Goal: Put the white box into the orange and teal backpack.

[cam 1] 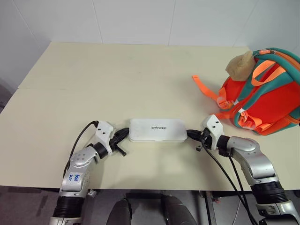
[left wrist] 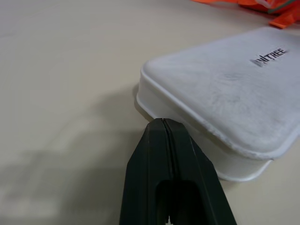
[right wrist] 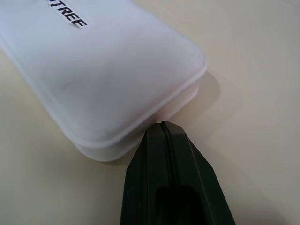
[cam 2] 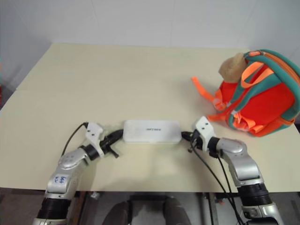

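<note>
A cream table [cam 1: 140, 70] is lying bare around one white box [cam 1: 158, 130]; the left gripper [cam 1: 124, 133] and right gripper [cam 1: 191, 134] (jaws closed, empty) are flanking its ends, one orange and teal backpack [cam 1: 265, 93] sitting beyond its right end.

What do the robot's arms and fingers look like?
Both arms are shiny silver metal with ribbed black cuffs low down. The left arm carries a small white label with blue writing. Each wrist has a white block, with black cables looping off it. The left gripper and right gripper have pointed black fingers.
</note>
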`<state>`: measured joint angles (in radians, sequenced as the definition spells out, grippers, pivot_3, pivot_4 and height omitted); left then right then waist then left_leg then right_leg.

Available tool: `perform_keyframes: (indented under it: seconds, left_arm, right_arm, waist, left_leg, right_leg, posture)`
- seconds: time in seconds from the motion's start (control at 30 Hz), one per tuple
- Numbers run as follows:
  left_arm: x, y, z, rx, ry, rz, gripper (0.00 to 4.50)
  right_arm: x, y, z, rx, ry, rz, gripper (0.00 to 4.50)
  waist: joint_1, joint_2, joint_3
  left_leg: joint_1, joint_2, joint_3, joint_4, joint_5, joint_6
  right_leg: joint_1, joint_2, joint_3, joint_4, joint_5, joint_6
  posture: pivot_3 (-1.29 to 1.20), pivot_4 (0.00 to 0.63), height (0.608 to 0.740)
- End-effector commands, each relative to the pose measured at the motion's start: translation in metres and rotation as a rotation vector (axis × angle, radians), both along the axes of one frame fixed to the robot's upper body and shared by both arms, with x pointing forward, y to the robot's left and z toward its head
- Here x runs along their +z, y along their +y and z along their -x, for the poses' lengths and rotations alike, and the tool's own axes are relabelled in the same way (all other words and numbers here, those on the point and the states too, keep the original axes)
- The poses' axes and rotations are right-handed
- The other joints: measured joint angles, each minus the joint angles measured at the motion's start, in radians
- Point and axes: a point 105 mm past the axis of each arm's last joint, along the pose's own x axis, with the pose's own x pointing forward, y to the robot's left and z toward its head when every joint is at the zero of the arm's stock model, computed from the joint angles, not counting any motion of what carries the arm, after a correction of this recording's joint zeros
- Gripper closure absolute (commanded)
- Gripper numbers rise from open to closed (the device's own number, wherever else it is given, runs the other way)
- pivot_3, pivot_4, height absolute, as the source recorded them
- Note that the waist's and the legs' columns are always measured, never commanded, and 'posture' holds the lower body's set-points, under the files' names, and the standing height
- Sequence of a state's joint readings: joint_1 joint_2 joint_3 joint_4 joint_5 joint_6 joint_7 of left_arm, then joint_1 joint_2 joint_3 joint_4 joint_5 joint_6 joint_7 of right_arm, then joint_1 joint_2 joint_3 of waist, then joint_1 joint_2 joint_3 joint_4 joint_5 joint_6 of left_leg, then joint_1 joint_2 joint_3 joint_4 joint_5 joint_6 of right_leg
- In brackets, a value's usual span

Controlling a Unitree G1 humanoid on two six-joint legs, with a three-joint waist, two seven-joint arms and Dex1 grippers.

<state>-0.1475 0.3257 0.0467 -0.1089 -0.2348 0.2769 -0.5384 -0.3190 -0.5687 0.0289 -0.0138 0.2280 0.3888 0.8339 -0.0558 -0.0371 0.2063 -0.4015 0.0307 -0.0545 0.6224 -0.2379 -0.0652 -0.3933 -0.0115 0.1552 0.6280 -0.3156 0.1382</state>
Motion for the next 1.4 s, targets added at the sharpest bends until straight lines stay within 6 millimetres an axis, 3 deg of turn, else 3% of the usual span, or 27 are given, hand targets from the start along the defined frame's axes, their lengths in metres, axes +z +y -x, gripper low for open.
perform_keyframes:
  seconds: [0.03,0.1,0.17,0.23,0.47,0.53,0.6,0.7,0.9,1.13,1.4]
  left_arm:
    - [0.002,-0.006,0.004,-0.013,-0.002,0.001,4.48]
    - [0.006,0.004,0.000,0.015,-0.016,-0.015,4.48]
    - [0.012,0.017,-0.005,0.040,-0.018,-0.029,4.50]
    - [0.015,0.028,-0.010,0.057,-0.010,-0.058,4.10]
    - [0.027,0.059,-0.010,0.074,0.073,-0.058,2.09]
    - [0.022,0.062,-0.003,0.026,0.207,-0.028,1.47]
    - [0.014,0.062,0.003,-0.020,0.380,-0.005,0.86]
    - [0.011,0.061,0.001,-0.011,0.509,0.030,0.03]
    - [0.022,0.028,-0.006,-0.132,0.610,0.201,0.03]
    - [0.030,-0.004,-0.004,-0.265,0.733,0.331,0.03]
    - [0.023,-0.015,0.000,-0.317,0.813,0.308,0.03]
  right_arm:
    - [0.008,0.005,0.003,0.062,-0.016,-0.011,4.50]
    - [0.009,0.002,0.007,0.070,0.019,-0.020,4.50]
    - [0.011,-0.005,0.013,0.078,0.057,-0.017,4.14]
    - [0.014,-0.014,0.015,0.072,0.077,0.002,3.61]
    - [0.029,-0.054,0.018,-0.024,0.185,0.071,1.29]
    - [0.032,-0.063,0.018,-0.060,0.257,0.096,0.61]
    - [0.041,-0.059,0.021,-0.042,0.337,0.059,0.00]
    - [0.049,-0.049,0.019,-0.032,0.376,0.022,0.00]
    - [0.057,-0.023,0.010,0.039,0.398,-0.006,0.00]
    - [0.053,-0.005,0.010,0.074,0.449,-0.003,0.00]
    - [0.048,0.007,0.017,0.118,0.482,0.002,0.00]
  waist:
    - [0.000,0.000,0.000]
    - [0.000,0.000,0.000]
    - [0.000,0.000,0.000]
    - [0.000,0.000,0.000]
    - [-0.001,0.000,0.000]
    - [-0.002,0.000,0.000]
    - [-0.003,0.001,0.001]
    - [-0.006,0.002,0.000]
    - [0.003,0.002,0.000]
    - [0.013,0.002,0.000]
    - [0.015,0.002,0.000]
  left_leg:
    - [0.000,0.000,0.000,0.000,0.000,0.000]
    - [0.000,0.000,0.000,0.001,0.000,0.000]
    - [0.000,0.000,0.000,0.001,0.000,0.000]
    - [0.000,0.000,0.000,0.001,0.000,0.000]
    - [-0.001,0.000,0.000,0.000,0.000,0.000]
    - [-0.001,0.000,0.000,-0.001,0.000,0.000]
    - [-0.001,0.000,0.000,-0.001,0.000,0.000]
    - [-0.001,0.000,0.000,-0.001,0.000,0.000]
    - [-0.001,0.000,0.000,0.000,0.000,0.000]
    - [-0.003,0.000,-0.001,-0.001,-0.001,-0.001]
    - [-0.003,0.000,-0.002,-0.001,-0.001,-0.001]
  right_leg:
    - [0.000,0.000,0.000,0.000,0.000,0.000]
    - [0.000,0.000,0.000,0.000,0.000,0.000]
    - [0.000,0.000,0.000,0.000,0.000,0.000]
    - [0.000,0.001,0.000,0.000,0.000,0.000]
    - [-0.001,0.000,0.000,-0.001,0.000,0.000]
    - [-0.002,0.000,0.000,-0.001,-0.001,-0.001]
    - [-0.002,0.000,0.000,0.000,-0.001,-0.001]
    - [-0.002,0.001,0.000,0.000,-0.001,-0.002]
    - [-0.001,0.000,-0.001,0.000,-0.001,-0.001]
    - [-0.002,-0.001,-0.002,-0.002,-0.001,-0.001]
    - [-0.003,-0.001,-0.002,-0.001,-0.001,-0.001]
  posture:
    - [0.00,0.150,0.740]
    - [0.00,0.150,0.740]
    - [0.00,0.150,0.740]
    - [0.00,0.150,0.740]
    - [0.00,0.150,0.740]
    - [0.00,0.150,0.740]
    - [0.00,0.150,0.740]
    - [0.00,0.150,0.740]
    - [0.00,0.150,0.740]
    - [0.00,0.150,0.740]
    - [0.00,0.150,0.740]
